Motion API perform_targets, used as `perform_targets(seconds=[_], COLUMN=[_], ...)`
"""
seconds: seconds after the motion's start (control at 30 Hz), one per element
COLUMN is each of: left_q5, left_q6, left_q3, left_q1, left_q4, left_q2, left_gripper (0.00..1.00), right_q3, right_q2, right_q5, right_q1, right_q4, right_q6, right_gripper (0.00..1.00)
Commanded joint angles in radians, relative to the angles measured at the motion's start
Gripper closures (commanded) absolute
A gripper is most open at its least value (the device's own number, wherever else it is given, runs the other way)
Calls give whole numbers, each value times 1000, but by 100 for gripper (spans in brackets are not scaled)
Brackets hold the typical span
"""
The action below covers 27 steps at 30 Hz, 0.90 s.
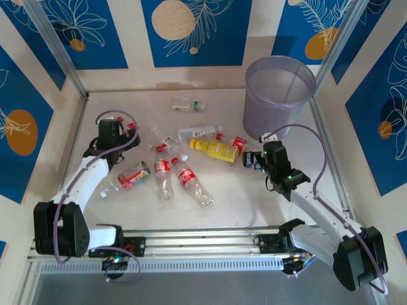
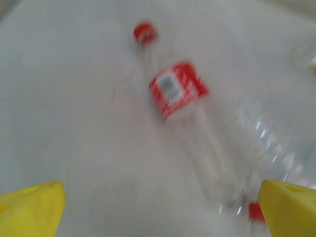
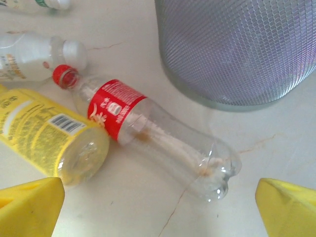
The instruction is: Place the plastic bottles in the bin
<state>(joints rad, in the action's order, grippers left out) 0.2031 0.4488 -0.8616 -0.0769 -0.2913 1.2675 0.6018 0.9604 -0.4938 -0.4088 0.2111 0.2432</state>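
**Workspace, top and wrist views.** The bin (image 1: 275, 117) stands upright in the far-right corner of the table (image 1: 127, 105), close against the frame rail. Bare tabletop lies at far left. The plastic bottles (image 1: 187, 176) lie scattered mid-table. The print on the red labels is unreadable; the yellow bottle (image 3: 47, 133) bears a barcode. The left gripper (image 2: 160, 192) and right gripper (image 3: 159, 187) hover low over the bottles, fingers spread wide, holding nothing.

1. Cream walls (image 1: 133, 38) close in the top, left and right of the frame.
2. Blue panels (image 1: 222, 44) on them carry white leaf outlines and orange or pale discs.
3. Silver metal posts (image 1: 55, 47) slant across the upper left and upper right corners.
4. The tabletop (image 1: 235, 203) is off-white with faint hairline cracks.
5. An aluminium rail (image 1: 203, 238) crosses the lower frame above a grey strip (image 1: 191, 289).
6. Light is soft and even.
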Motion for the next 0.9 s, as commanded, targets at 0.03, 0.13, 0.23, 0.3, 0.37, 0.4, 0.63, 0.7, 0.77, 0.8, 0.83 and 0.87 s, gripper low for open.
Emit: perform_targets(seconds=[0.03,0.13,0.23,0.3,0.37,0.4,0.63,0.7,0.77,0.8,0.83,0.87], left_q5=[-46,58,15,-10,-11,-3,-34,-24,-25,-27,-31,-40], left_q6=[21,-16,60,119,144,158,222,240,256,264,271,281], left_q3=[45,21,-33,-58,-98,-133,-349,-390,-430,-449,-467,-481], left_q1=[-15,-14,-12,-11,-11,-12,3,8,15,19,23,28], left_q4=[-214,-245,-190,-108,-54,-39,13,21,24,24,21,21], left_q2=[-117,-132,-47,34,133,187,450,500,552,580,601,623], left_gripper=[0,0,0,0,0,0,2,3,4,5,6,8], right_q3=[139,210,297,344,362,364,345,346,348,351,355,361], right_q2=[11,77,148,175,178,174,136,139,139,139,138,136], right_q5=[18,69,108,112,128,143,281,294,306,314,321,327], right_q1=[-51,-68,-80,-93,-97,-97,-101,-103,-102,-102,-102,-102], right_q4=[264,313,371,406,416,418,403,407,407,410,412,417], right_q6=[112,108,105,99,95,100,143,142,134,130,127,127], right_gripper=[0,0,0,0,0,0,3,3,3,4,4,4])
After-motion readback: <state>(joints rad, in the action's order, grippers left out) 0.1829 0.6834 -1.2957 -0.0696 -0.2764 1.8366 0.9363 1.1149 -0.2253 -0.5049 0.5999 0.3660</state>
